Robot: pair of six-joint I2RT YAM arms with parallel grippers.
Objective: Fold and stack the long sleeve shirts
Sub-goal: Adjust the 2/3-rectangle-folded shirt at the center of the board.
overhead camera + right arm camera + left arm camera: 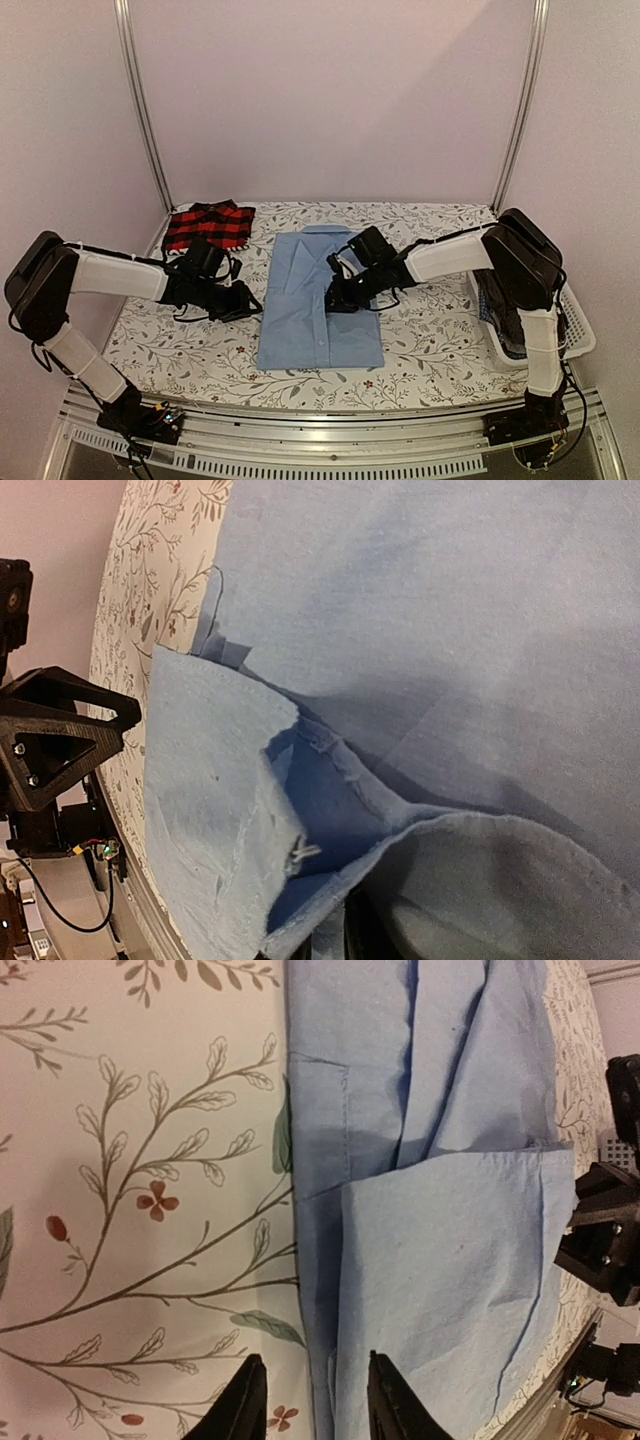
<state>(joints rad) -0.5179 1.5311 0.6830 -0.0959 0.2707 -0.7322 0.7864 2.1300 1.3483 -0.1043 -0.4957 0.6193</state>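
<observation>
- Under my right tool (336,297), clamped on a lifted fold, the light blue shirt (318,320) lies along the surface (430,345).
- My left tool (312,1405) stands apart over its other edge.
- Mid-fold, I judge; next, the left must pinch too.

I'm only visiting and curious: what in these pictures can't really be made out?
Right gripper fingers: right wrist view, buried under lifted light blue shirt folds.
Basket contents: top view, right arm blocks them; only dark cloth shows.
Left gripper: left wrist view, bottom edge cuts off all but fingertips.
</observation>
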